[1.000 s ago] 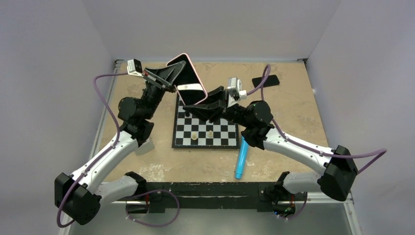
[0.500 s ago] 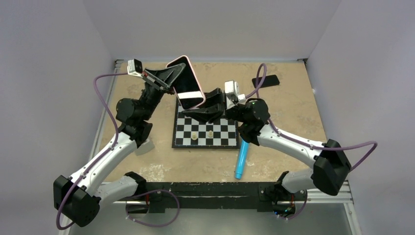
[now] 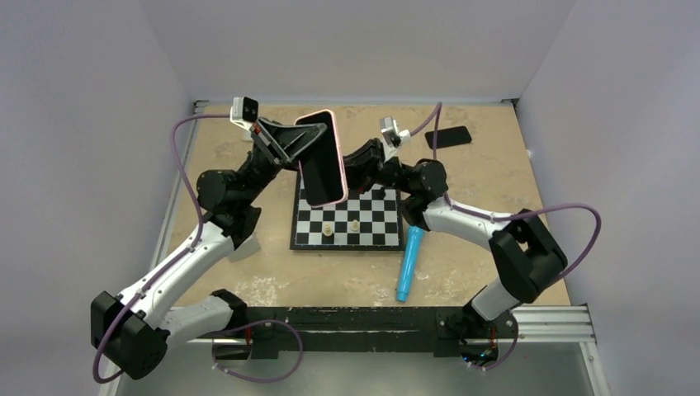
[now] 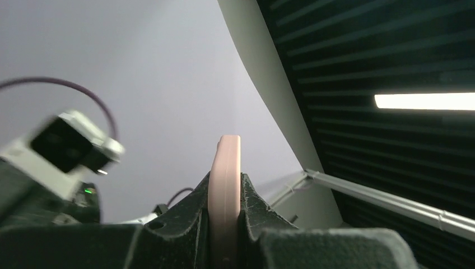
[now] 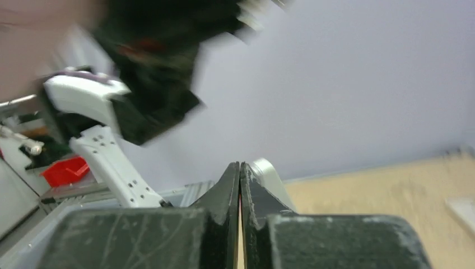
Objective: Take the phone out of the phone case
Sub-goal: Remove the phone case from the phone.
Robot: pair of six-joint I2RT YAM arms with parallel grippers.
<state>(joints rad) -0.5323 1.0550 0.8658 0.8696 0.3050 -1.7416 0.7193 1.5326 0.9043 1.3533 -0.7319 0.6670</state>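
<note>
A pink phone case [image 3: 339, 176] hangs tilted above the chessboard's far edge. The dark face of the phone [image 3: 319, 153] fills it. My left gripper [image 3: 306, 142] is shut on the case's left edge. In the left wrist view the pink rim [image 4: 224, 168] stands edge-on, squeezed between both fingers of that gripper [image 4: 224, 188]. My right gripper [image 3: 350, 167] sits just right of the case, fingertips at its right edge; contact cannot be made out. In the right wrist view its jaws [image 5: 240, 170] are pressed together with nothing between them.
A chessboard [image 3: 376, 233] lies mid-table with two small pale pieces [image 3: 328, 228] [image 3: 355, 223] on it. A blue cylinder [image 3: 406, 266] lies to its right. A flat black slab [image 3: 448, 135] rests at the back right. Walls close in on three sides.
The left arm swung the case rightward and stood it more upright. The right gripper closed from partly open to shut and sank toward the case's right side.
</note>
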